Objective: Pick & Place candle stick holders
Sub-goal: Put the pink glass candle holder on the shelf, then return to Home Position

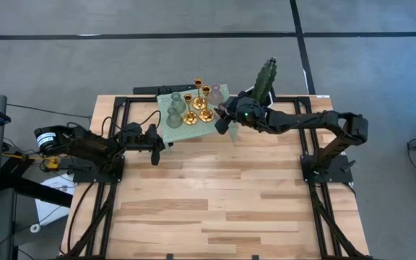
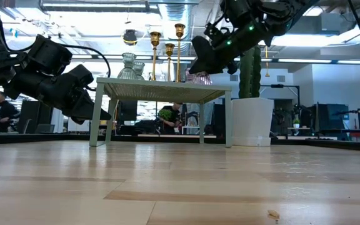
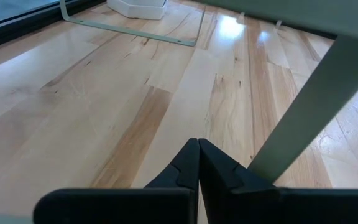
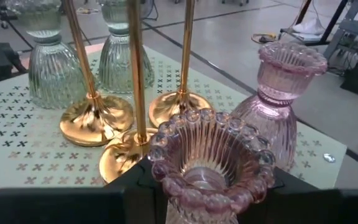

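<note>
The right gripper hangs over the near right edge of a small pale green stand at the back of the wooden table. Its fingers are partly open and closed around the neck of a pink candle holder. In the right wrist view, the pink cup with its beaded rim sits right between the dark fingers. I cannot tell if the base of this holder touches the stand.

Just beside it, a second pink holder stands upright on the stand. Three gold holders with thin stems and round bases stand close together in the middle. Two grey-green glass holders stand behind them, on the far side from the gripper.

A white pot with a tall cactus sits on the table just past the stand.

The left gripper waits low by the stand's near left leg. Its fingers are pressed together and hold nothing.
</note>
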